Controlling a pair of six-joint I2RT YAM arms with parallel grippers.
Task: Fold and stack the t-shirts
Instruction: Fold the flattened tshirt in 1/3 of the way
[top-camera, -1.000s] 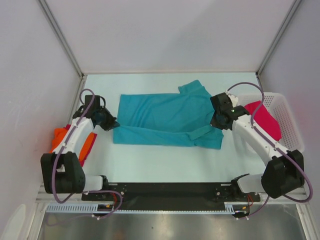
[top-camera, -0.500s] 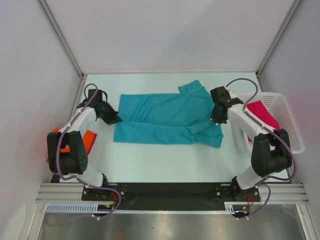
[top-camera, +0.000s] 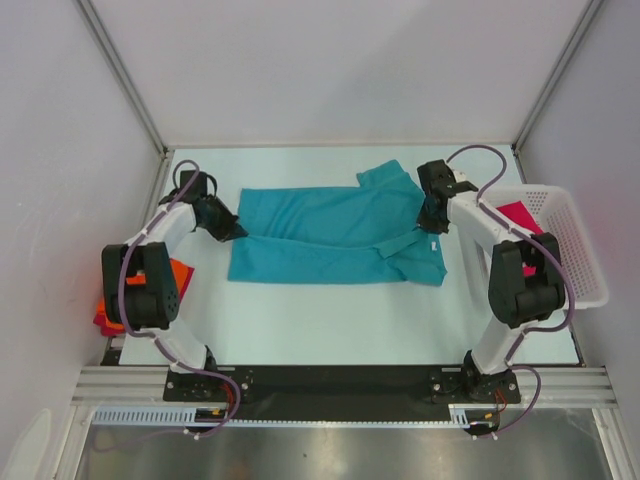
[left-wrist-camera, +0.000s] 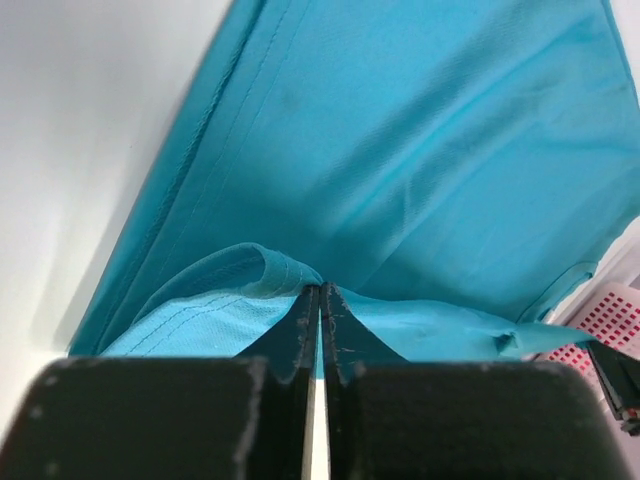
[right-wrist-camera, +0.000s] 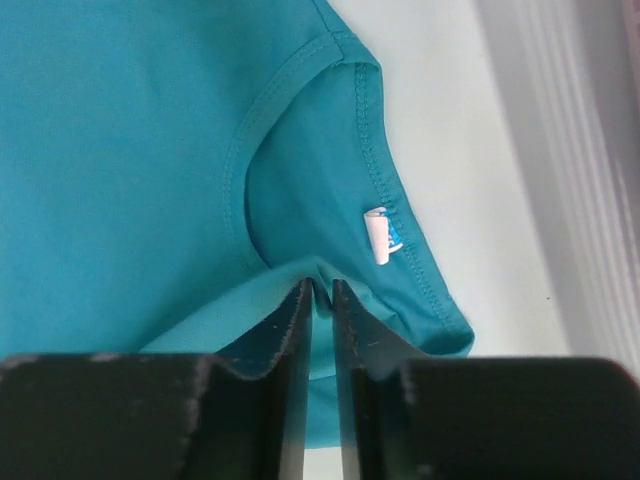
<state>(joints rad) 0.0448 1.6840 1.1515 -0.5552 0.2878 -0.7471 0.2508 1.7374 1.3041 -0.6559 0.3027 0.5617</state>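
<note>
A teal t-shirt (top-camera: 330, 235) lies folded lengthwise across the middle of the table, with one sleeve sticking out at the back. My left gripper (top-camera: 228, 230) sits at its left end. In the left wrist view the jaws (left-wrist-camera: 320, 288) are pressed together on a raised fold of the teal hem (left-wrist-camera: 250, 265). My right gripper (top-camera: 432, 222) is at the collar end. Its jaws (right-wrist-camera: 321, 285) stand a sliver apart, with a pinch of teal cloth between the tips beside the white neck label (right-wrist-camera: 377, 235). A magenta-pink t-shirt (top-camera: 520, 215) lies in the basket. Orange (top-camera: 180, 272) and dark red (top-camera: 105, 318) t-shirts lie at the table's left edge.
The white lattice basket (top-camera: 590, 270) stands at the right edge of the table, close to my right arm, and shows in the left wrist view's corner (left-wrist-camera: 612, 318). Grey walls with metal posts enclose the table on three sides.
Both grippers have carried their ends of the shirt slightly toward the back, and the teal shirt lies much as before. The right jaws have parted very slightly.
</note>
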